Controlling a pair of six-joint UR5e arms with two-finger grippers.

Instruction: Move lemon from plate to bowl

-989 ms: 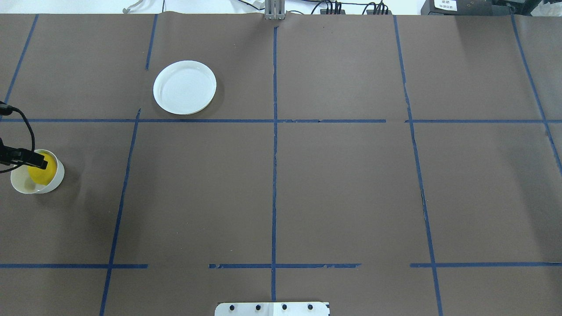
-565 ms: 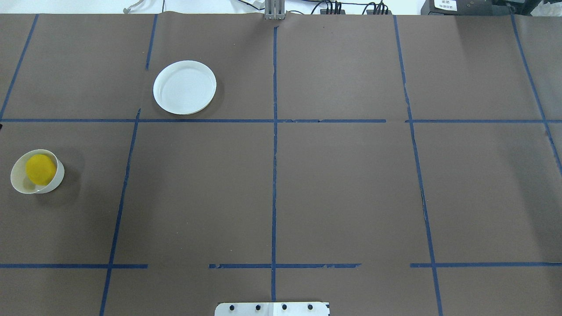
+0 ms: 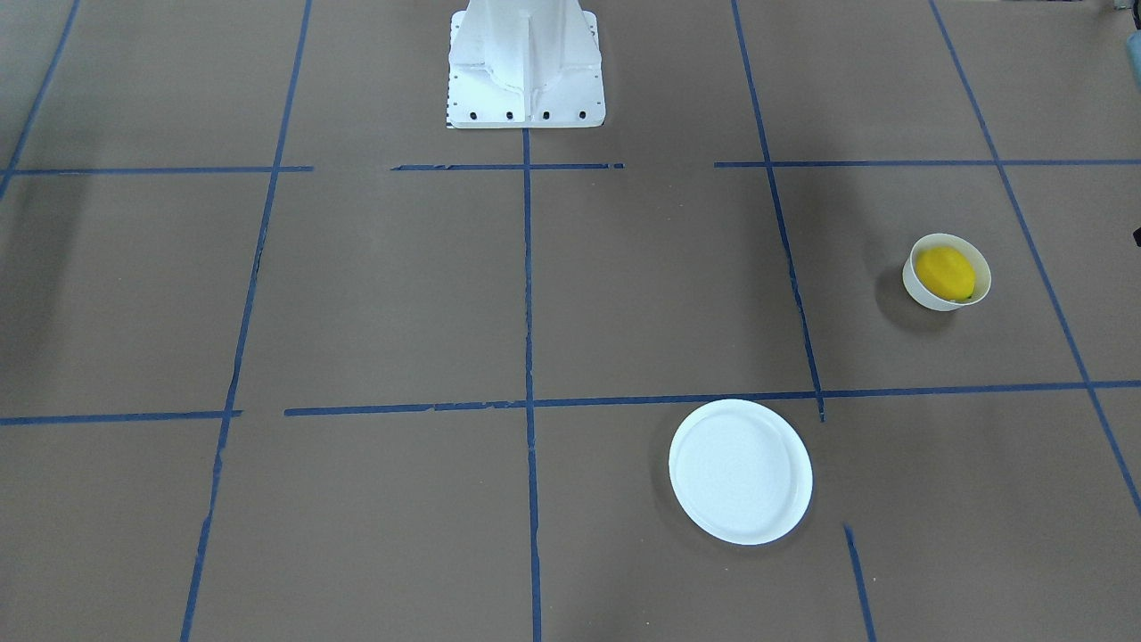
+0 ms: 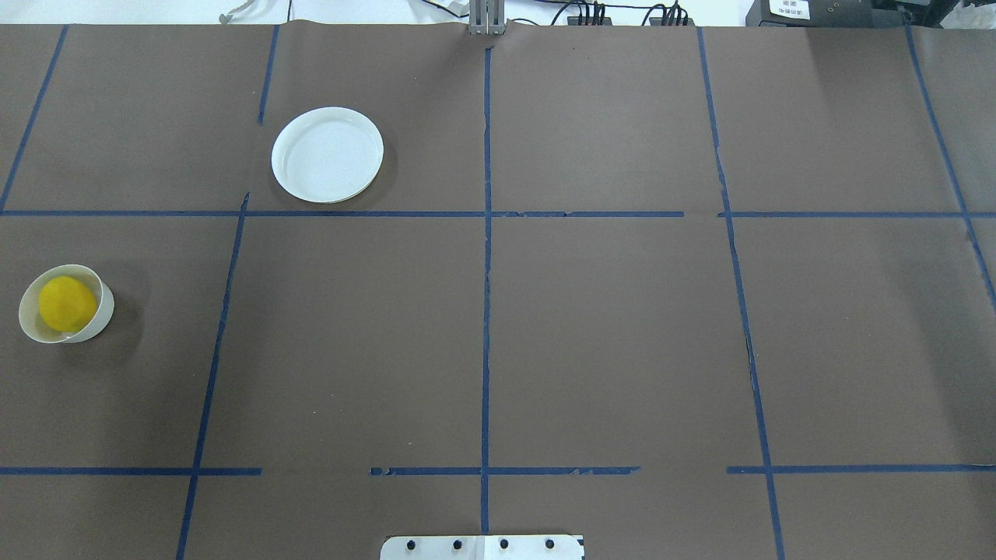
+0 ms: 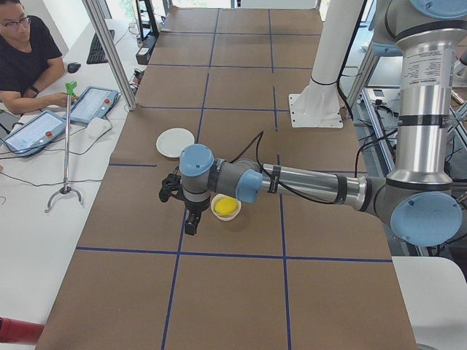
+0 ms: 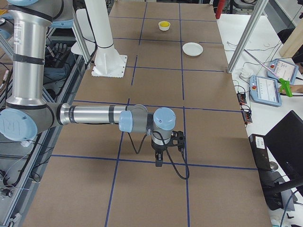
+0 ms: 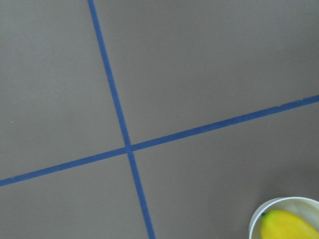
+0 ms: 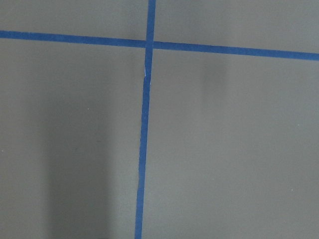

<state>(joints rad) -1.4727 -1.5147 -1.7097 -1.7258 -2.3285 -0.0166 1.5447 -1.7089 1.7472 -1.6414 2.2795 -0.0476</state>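
The yellow lemon (image 4: pixel 66 303) lies in the small white bowl (image 4: pixel 29 327) at the table's left edge. It also shows in the front view (image 3: pixel 945 272), in the left wrist view (image 7: pixel 286 226) and in the left side view (image 5: pixel 225 206). The white plate (image 4: pixel 327 155) stands empty at the far left-centre, also in the front view (image 3: pixel 740 471). My left gripper (image 5: pixel 190 222) hangs just beside the bowl (image 5: pixel 216 215), apart from it; I cannot tell if it is open or shut. My right gripper (image 6: pixel 158 163) points down over bare table far from both; its state cannot be told.
The robot's white pedestal (image 3: pixel 524 71) stands at the table's near middle. Blue tape lines grid the brown table cover. An operator (image 5: pixel 22 58) sits with tablets (image 5: pixel 91 102) beyond the far edge, beside a thin metal stand (image 5: pixel 66 153).
My left gripper, which was over the bowl one second ago, has drawn back out of the overhead view to the left. The lemon stays in the bowl and has settled slightly.
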